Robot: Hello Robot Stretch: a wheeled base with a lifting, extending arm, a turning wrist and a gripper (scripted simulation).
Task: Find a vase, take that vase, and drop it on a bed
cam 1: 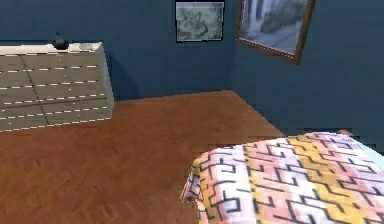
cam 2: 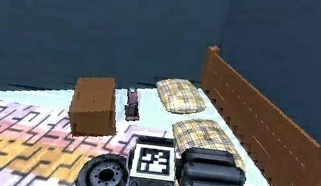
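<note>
A blue-walled bedroom with a wooden floor [cam 1: 150, 140]. In the forward view, a pale dresser [cam 1: 55, 85] stands against the wall at the left, well apart from the bed [cam 1: 290, 180]. A small dark rounded object [cam 1: 59, 43] sits on the dresser's top, too small to name. Further right a small framed picture [cam 1: 200, 20] hangs on the wall. A larger wood-framed picture [cam 1: 275, 28] hangs on the adjoining wall, beyond the bed. The bed's corner sits at the lower right.

In the arm side view the bed runs across the picture, under a quilt [cam 2: 23, 136] with a maze pattern in pink, orange and white. A brown box [cam 2: 94, 106] rests on the bed. Just beside the box's right side is a small dark upright thing [cam 2: 132, 103], perhaps the vase, though too small to be sure. Then come two checked pillows [cam 2: 181, 95] and, at the right, the bed's wooden headboard [cam 2: 266, 123].

At the bed's near edge sits the gripper [cam 2: 106, 177], a dark round body left of a white square with black marks [cam 2: 153, 163]. The small dark thing lies farther across the bed than the gripper, apart from it. The gripper's far end cannot be made out, so whether it holds anything cannot be told.
</note>
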